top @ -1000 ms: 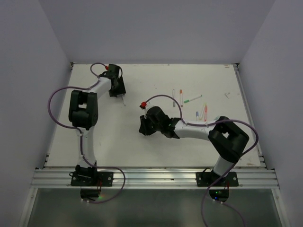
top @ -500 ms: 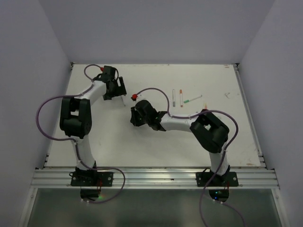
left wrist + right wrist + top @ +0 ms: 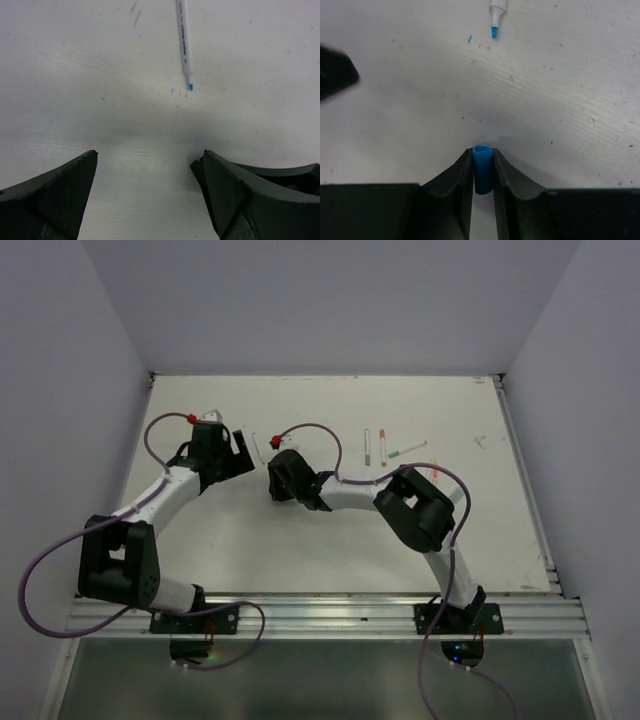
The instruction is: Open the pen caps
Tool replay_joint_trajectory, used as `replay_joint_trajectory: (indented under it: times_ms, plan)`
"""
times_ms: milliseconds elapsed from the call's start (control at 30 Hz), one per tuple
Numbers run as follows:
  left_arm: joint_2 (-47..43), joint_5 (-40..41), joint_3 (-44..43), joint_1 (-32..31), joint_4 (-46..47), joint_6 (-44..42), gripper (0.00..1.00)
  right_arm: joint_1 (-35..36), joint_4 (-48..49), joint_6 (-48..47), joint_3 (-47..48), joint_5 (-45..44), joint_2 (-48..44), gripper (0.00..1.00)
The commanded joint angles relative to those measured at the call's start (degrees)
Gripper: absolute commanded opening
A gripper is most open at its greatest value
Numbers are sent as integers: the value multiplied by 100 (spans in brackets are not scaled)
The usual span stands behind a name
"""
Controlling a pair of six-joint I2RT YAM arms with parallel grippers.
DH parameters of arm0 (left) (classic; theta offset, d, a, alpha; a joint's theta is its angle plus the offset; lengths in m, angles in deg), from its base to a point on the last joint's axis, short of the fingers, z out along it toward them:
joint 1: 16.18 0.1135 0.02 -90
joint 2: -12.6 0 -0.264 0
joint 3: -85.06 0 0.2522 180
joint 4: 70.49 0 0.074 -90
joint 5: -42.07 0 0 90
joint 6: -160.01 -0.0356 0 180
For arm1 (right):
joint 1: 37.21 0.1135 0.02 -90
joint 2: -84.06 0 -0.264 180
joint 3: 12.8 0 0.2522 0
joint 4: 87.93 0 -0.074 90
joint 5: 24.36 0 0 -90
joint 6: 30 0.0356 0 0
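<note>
Blue cap (image 3: 482, 170) lengthwise in right hand (image 3: 482, 154), pointing outward.

The widest free room on the table (image 3: 300, 550) lies along the near edge between the two arm bases, and in a strip along the far edge. The left gripper (image 3: 243, 454) and right gripper (image 3: 270, 470) meet left of the middle, and an uncapped pen (image 3: 258, 447) lies in the narrow lane between them. The left jaws stand wide over bare surface; the right gap is filled by a blue cap (image 3: 482, 167). Right of the middle, a group of pens (image 3: 382, 446) blocks low passes, and the right arm's elbow (image 3: 415, 505) hangs over the nearest ones. Looping purple cables (image 3: 310, 430) rise above both wrists.
</note>
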Motion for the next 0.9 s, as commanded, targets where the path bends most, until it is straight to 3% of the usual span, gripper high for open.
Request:
replay_joint_trajectory:
  times_ms: [0,333,633,867]
  plan:
    - [-199,-131,656,55,567,292,90,10,-147,86,244,-358,161,25]
    - [-182,-210,1168,55,752,371,89,-43,-314,130,165,-463,153,30]
    - [-383,-202,975,55,603,301,89,-78,-560,-370,165,-410,-936,53]
    - [-665,-219,738,55,488,134,90,-656,-1763,-538,121,-972,-1798,62]
